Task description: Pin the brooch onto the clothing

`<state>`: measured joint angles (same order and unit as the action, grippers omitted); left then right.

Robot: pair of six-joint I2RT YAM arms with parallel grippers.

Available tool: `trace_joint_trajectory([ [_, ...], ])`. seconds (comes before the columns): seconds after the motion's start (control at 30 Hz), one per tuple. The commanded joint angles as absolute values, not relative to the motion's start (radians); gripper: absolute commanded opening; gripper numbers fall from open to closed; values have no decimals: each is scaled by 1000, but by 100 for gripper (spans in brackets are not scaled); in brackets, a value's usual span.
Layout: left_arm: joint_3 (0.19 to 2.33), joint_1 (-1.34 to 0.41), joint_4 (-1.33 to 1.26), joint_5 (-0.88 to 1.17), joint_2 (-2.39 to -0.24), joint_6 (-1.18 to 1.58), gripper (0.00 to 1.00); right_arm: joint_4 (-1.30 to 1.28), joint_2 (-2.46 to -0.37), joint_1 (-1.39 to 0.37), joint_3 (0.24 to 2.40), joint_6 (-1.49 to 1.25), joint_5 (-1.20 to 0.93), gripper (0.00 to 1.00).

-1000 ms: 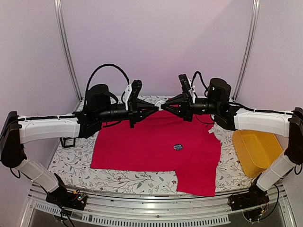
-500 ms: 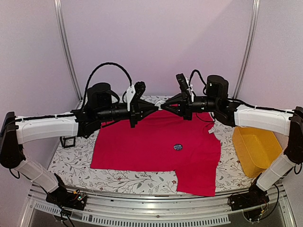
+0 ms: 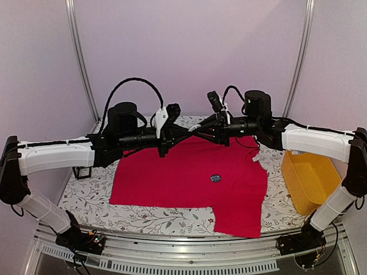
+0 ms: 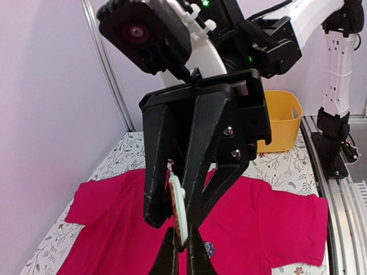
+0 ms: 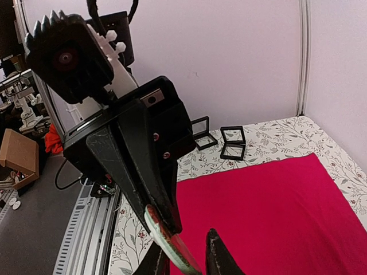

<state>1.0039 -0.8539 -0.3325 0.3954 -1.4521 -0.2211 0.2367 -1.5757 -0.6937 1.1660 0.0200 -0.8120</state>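
**Mid-air regrasp, no pinning yet**

Pinching the brooch (image 4: 178,209) edge-on in the left claw (image 4: 179,258), fingers closed on its rim, high above the red T-shirt (image 3: 172,172), itself spread flat on the floral tabletop (image 3: 86,200), presumably as an easy target. Straddling the same disc with the right claw (image 5: 186,255), fingers parted with a gap showing on one side, so no firm clamp there by the look of it. Looks like a handover or a go at the clasp, hence the tip-to-tip meet; can't see the clasp itself. Also spotting a small dark round thing (image 3: 215,178) on the T-shirt front, can't tell what
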Motion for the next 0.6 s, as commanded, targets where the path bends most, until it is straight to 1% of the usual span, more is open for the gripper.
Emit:
trace_joint_trajectory([
  [0.0,994,-926,-337,446,-1419,-269,0,204,-1583,-702,1201,70,-727,23],
  [0.1,977,-917,-340,398,-1403,-269,0,143,-1553,-703,1194,135,-745,32],
  [0.23,985,-900,-314,367,-1399,-267,0,-8,-1525,-703,1208,288,-798,51],
  [0.37,986,-893,-294,359,-1393,-271,0,-135,-1483,-702,1217,413,-827,66],
  [0.47,990,-890,-274,358,-1390,-275,0,-180,-1461,-701,1226,454,-804,71],
  [0.57,989,-891,-259,351,-1386,-276,0,-213,-1447,-701,1241,469,-762,72],
])
